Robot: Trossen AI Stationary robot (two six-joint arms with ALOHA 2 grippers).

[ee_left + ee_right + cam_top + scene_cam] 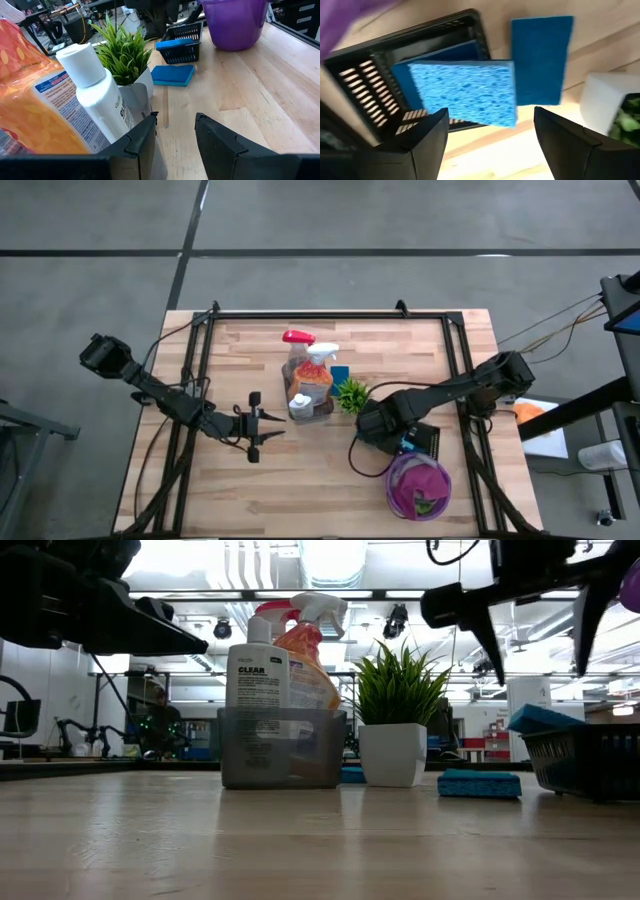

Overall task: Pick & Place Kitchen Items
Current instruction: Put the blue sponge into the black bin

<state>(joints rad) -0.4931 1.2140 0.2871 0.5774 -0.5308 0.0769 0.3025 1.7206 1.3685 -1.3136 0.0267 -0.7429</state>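
On the light wooden table (250, 490), near its middle, a translucent grey caddy (282, 748) holds three bottles: one clear spray bottle with a red trigger (297, 338), one orange spray bottle with a white trigger (318, 370), and one plain white bottle with a round cap (95, 85). Just beside the caddy stands one small spiky green plant in a white pot (393, 725).

I count four blue rectangular sponges. One flat blue sponge (540, 59) lies on the table between the plant pot and a black slotted basket (367, 82). Another, a lighter blue sponge (462, 91), rests tilted on the basket's rim, partly over its inside. Next to the basket sits one purple plastic bucket (418, 485) with a magenta cloth (415, 488) and a green cloth (427, 505) inside.

The right gripper (487, 137) hangs over the basket with its fingers spread wide, released, holding nothing. The left gripper (175, 132) sits close beside the caddy, fingers parted and empty.
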